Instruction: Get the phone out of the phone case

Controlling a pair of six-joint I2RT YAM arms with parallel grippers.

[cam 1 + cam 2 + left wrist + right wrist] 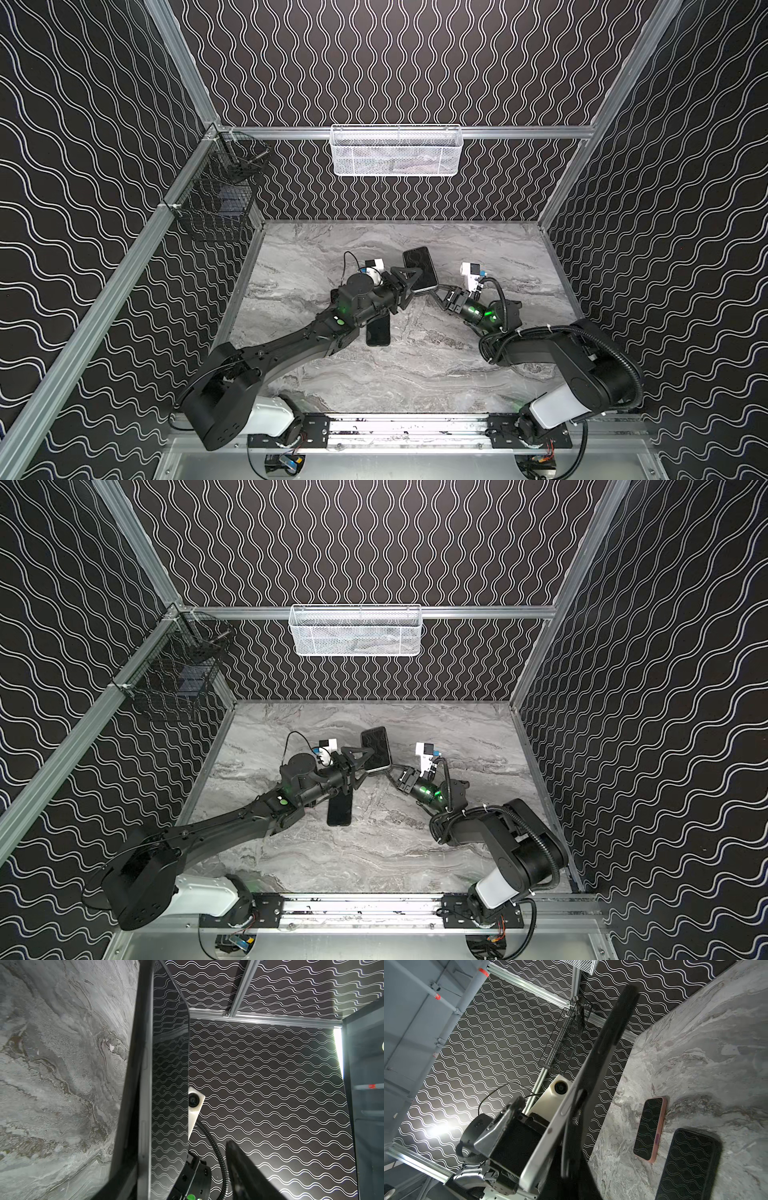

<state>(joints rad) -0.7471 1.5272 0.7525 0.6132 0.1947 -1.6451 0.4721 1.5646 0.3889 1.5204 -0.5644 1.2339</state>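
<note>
Mid-table, in both top views, we see the phone (420, 266) held up off the marble table (457, 365), screen up and tilted, with its long axis running away from the robot. The right gripper (437, 291) meets it at the near corner. Its jaws are pinched tight, and in the right wrist view the black phone case (616, 1028) runs up out of that grip as a dark strip. The phone's silver edge (550, 1136) lies just beside the case and looks partly parted from it near the grip, though we cannot tell how far it is out. The left gripper (411, 284) comes in from the left side and straddles the phone's long edge, with its jaws part-way apart. In the left wrist view the glossy screen (170, 1074) stands edge-on, and one finger (245, 1172) sits clear of the glass. We cannot tell whether the dark bar on the phone's far side is the other finger or the case. A black-cased phone (379, 332) lies flat on the table, partly under the left arm. The right wrist view shows a pink-cased phone (651, 1128) just beside it, also flat. A white mesh basket (395, 151) hangs on the back rail and a black wire basket (220, 195) on the left rail.
</note>
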